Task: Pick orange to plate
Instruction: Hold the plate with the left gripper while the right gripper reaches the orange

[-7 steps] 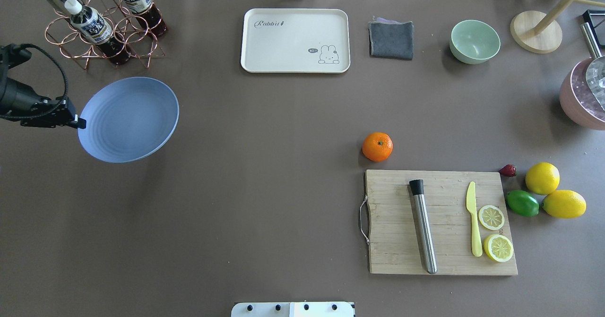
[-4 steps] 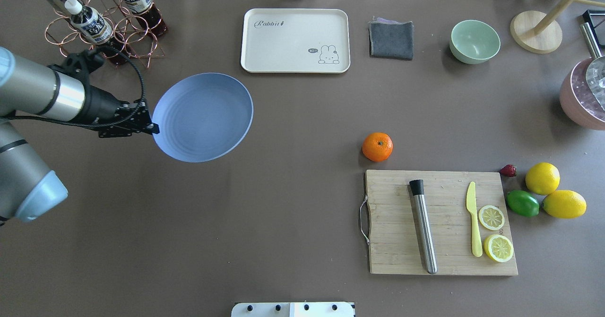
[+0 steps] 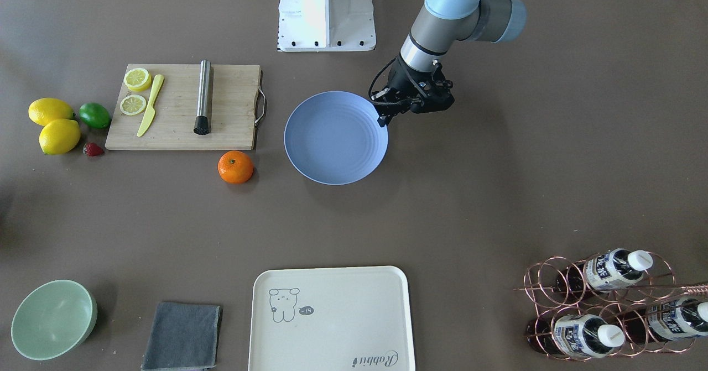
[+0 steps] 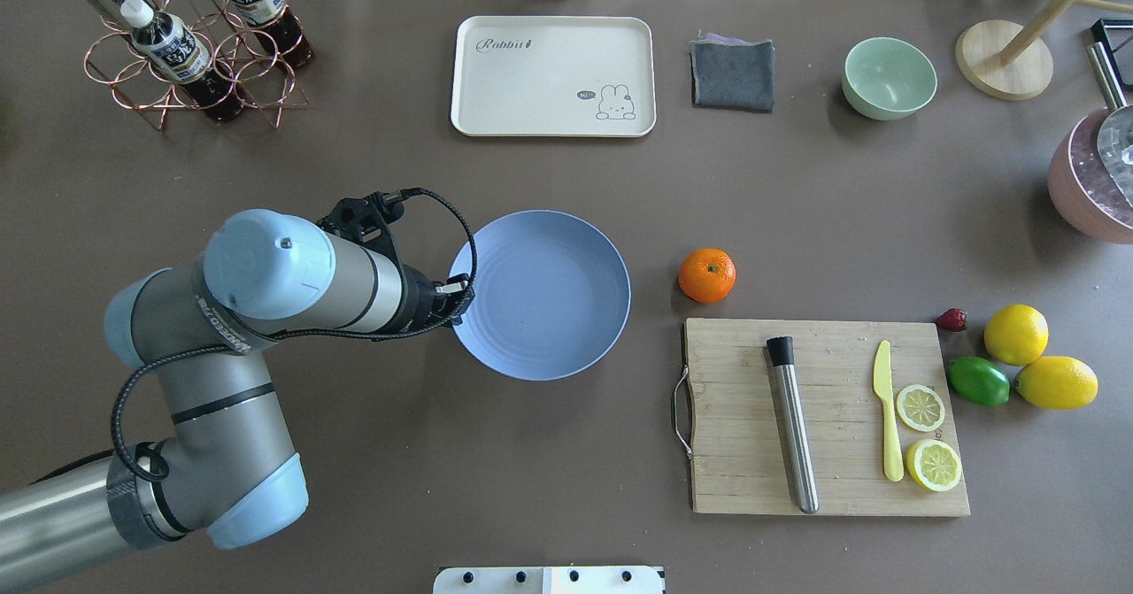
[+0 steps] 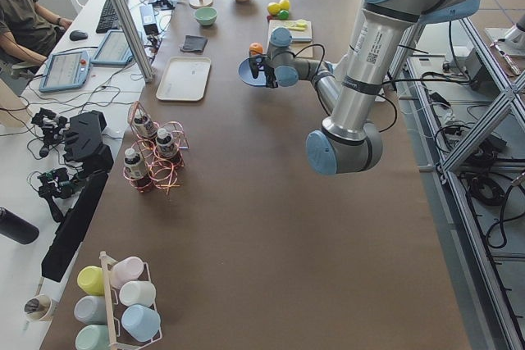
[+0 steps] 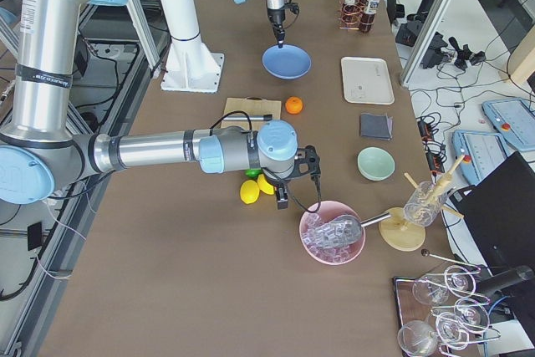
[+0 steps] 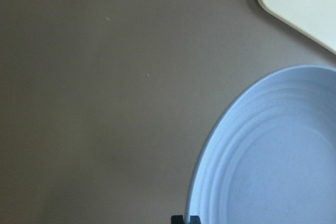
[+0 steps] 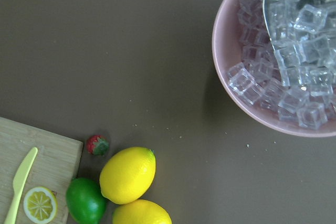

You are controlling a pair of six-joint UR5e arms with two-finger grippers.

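Note:
The orange (image 4: 706, 275) sits on the brown table just beyond the cutting board's far left corner, with nothing touching it. The blue-lavender plate (image 4: 549, 297) is a short way to its left, near the table's middle. My left gripper (image 4: 460, 302) is shut on the plate's left rim, and the left wrist view shows the rim (image 7: 210, 182) right at the fingertips. I cannot tell whether the plate rests on the table. My right gripper (image 6: 282, 198) shows only in the exterior right view, above the lemons; it is wide open.
A wooden cutting board (image 4: 735, 452) holds a steel muddler, a yellow knife and lemon slices. Two lemons (image 4: 1016, 334), a lime and a strawberry lie to its right. Along the far edge stand a cream tray (image 4: 553, 76), a grey cloth, a green bowl (image 4: 889, 78) and a bottle rack (image 4: 190, 45). A pink ice bowl (image 8: 273, 66) is at far right.
My left arm has carried the plate rightward from the table's far left to its middle, close to the orange. The orange has not moved.

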